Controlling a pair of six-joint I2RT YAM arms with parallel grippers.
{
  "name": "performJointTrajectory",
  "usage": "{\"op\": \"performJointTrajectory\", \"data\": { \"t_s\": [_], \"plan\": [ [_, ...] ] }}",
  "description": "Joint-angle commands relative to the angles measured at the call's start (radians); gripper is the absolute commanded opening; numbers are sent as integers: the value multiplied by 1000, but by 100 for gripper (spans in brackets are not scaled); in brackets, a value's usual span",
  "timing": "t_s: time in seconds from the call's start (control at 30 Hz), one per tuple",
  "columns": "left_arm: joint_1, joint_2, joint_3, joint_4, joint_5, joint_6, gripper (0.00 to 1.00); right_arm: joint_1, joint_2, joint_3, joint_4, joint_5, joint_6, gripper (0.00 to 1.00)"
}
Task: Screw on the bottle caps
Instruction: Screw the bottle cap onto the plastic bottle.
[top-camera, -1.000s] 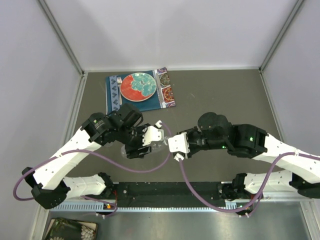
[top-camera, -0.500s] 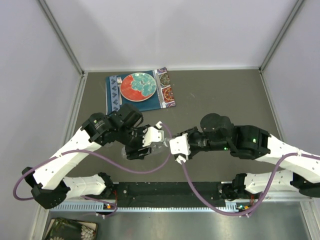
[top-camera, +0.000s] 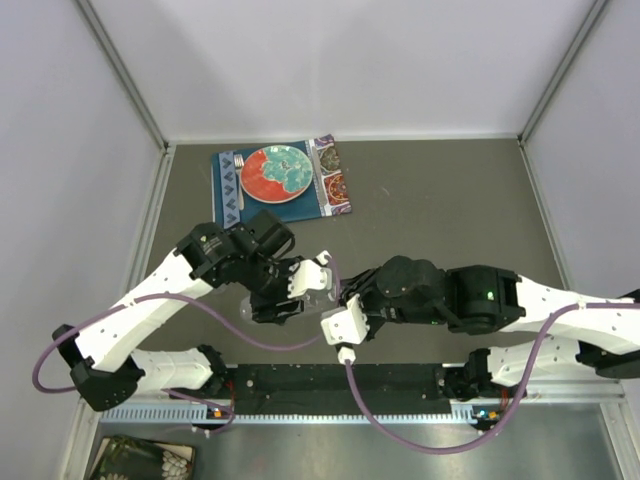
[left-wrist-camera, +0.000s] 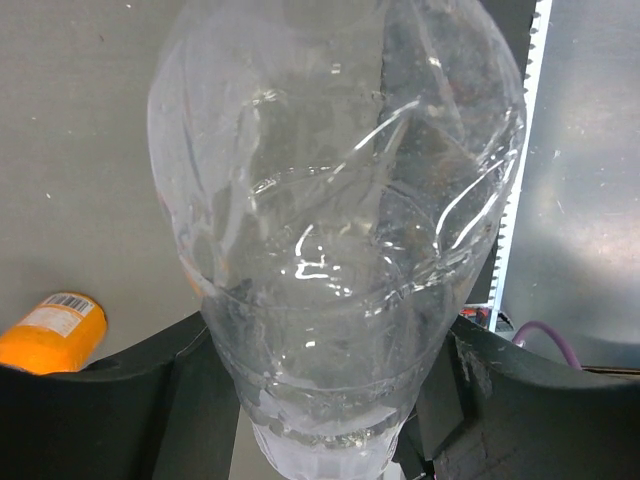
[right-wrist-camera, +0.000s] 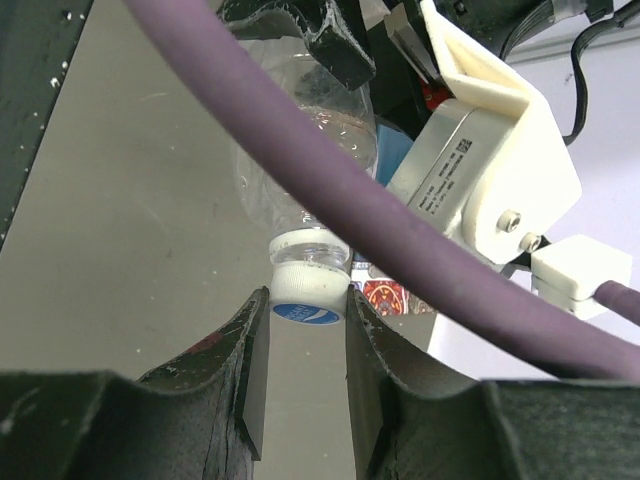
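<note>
My left gripper (left-wrist-camera: 325, 425) is shut on a clear plastic bottle (left-wrist-camera: 330, 240) that fills the left wrist view, with a black finger on each side of its body. In the top view the left gripper (top-camera: 297, 288) holds this bottle (top-camera: 316, 290) lying sideways above the table. A white bottle cap (right-wrist-camera: 308, 288) with a blue top sits on the bottle's neck (right-wrist-camera: 310, 245). My right gripper (right-wrist-camera: 308, 312) is shut on that cap, fingers (right-wrist-camera: 254, 365) pressing both sides; from above the right gripper (top-camera: 338, 297) meets the bottle's mouth. A squat orange bottle (left-wrist-camera: 50, 332) lies on the table at lower left.
A red-and-teal plate (top-camera: 275, 172) rests on a patterned placemat (top-camera: 330, 185) at the back left of the dark table. A thick purple cable (right-wrist-camera: 330, 180) crosses the right wrist view in front of the bottle. Grey walls enclose the table.
The right arm's wrist has turned and its white mount has swung down and left, while its fingers stay at the bottle's mouth. The left arm has shifted slightly with the bottle.
</note>
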Motion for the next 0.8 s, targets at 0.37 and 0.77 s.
{"op": "performJointTrajectory", "data": {
  "t_s": [0.37, 0.77],
  "plan": [
    [-6, -4, 20, 36, 12, 23, 27, 33, 2, 26, 65, -99, 5, 10],
    [-5, 0, 127, 128, -86, -59, 21, 33, -16, -2, 86, -218, 114, 8]
  ]
}}
